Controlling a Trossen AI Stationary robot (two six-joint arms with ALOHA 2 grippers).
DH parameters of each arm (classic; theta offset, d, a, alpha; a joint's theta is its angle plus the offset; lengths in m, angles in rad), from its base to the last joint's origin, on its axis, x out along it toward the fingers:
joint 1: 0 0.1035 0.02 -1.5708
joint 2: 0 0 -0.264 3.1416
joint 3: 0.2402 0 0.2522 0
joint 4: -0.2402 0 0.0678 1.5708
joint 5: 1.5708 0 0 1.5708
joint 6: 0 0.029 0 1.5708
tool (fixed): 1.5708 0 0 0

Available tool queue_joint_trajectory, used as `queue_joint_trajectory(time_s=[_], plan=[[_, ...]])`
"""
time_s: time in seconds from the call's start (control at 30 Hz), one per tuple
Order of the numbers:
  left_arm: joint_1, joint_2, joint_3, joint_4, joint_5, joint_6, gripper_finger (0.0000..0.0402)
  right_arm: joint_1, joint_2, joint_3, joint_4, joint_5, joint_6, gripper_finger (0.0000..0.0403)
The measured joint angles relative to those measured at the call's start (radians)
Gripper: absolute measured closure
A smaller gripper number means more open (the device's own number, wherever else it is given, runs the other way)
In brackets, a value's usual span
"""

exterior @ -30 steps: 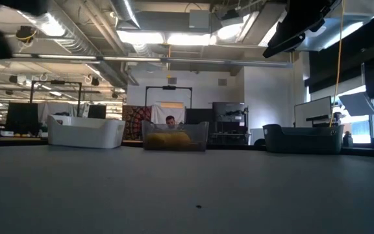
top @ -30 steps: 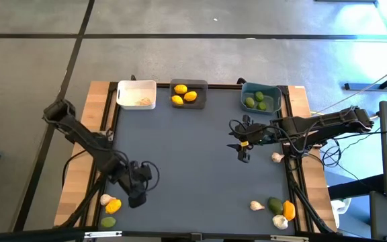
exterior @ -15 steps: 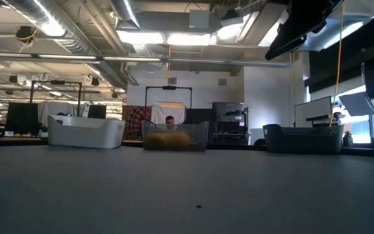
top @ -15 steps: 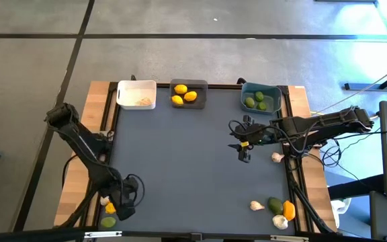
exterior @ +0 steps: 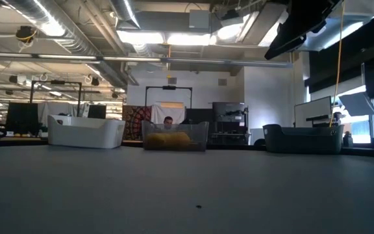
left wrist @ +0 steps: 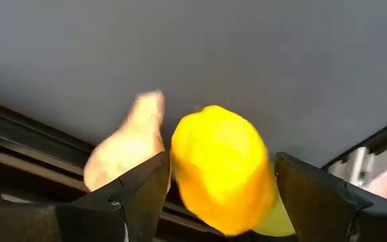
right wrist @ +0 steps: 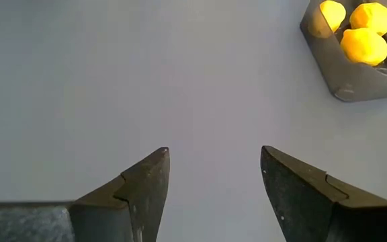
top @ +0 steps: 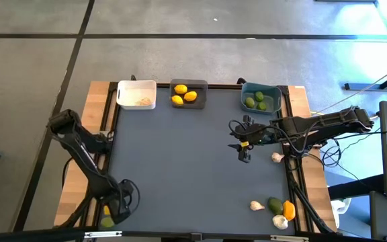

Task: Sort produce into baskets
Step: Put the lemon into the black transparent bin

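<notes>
1. The left gripper (top: 115, 210) is down at the near left corner of the table (top: 193, 168). Its fingers (left wrist: 136, 195) are apart, with a yellow fruit (left wrist: 220, 168) sitting right between them. I cannot tell if the fingers touch it.
2. A whitish bulb (left wrist: 126, 148) lies just beside that yellow fruit. A green fruit (top: 106, 221) shows next to the gripper too (partly hidden from above).
3. The right gripper (top: 244, 154) hangs over the right side of the table. Its fingers (right wrist: 140, 188) are apart and hold nothing.
4. Three baskets stand in a row at the far edge. The white basket (top: 136, 95) has something pale in it. The dark grey basket (top: 189, 95) holds yellow fruits. The teal basket (top: 260, 98) holds green fruits.
5. One whitish bulb (top: 276, 157) lies near the right gripper.
6. At the near right corner sit more pieces close together: a whitish bulb (top: 256, 206), a green fruit (top: 275, 204), an orange fruit (top: 289, 210) and another pale bulb (top: 279, 221).
</notes>
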Motion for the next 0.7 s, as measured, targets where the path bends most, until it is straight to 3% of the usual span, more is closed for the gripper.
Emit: queue_joint_trajectory(time_s=[0.37,0.7], plan=[[0.001,0.057,0.0,0.005,0.046,0.054,0.0142,0.0,0.0,0.0,0.001,0.0,0.0,0.0171],[0.003,0.057,0.0,0.005,0.055,0.11,0.022,0.0,0.0,0.0,0.001,0.0,0.0,0.0171]])
